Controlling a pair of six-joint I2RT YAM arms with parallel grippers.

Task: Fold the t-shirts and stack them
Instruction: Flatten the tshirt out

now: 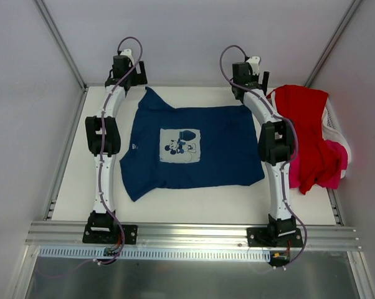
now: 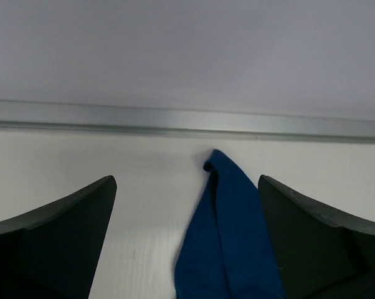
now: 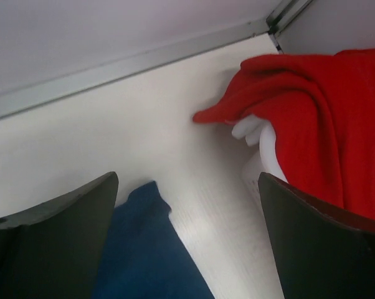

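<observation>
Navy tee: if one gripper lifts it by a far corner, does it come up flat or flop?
Likely flops: the navy tee lies limp and wrinkled, and its far corner is folded over. Probably light, but it may drag across the table rather than lift clean. A two-corner grasp seems safer.

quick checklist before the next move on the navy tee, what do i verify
1. Navy tee spread flat, print up: ok.
2. Left end effector open: ok.
3. Tee's far-left tip lies inside the left end effector's gap: ok.
4. Right end effector open: ok.
5. Tee's far-right corner centred in the right gap: not ok, it sits by the left finger.
6. Red tee apart from the navy tee at the far edge: ok.
</observation>
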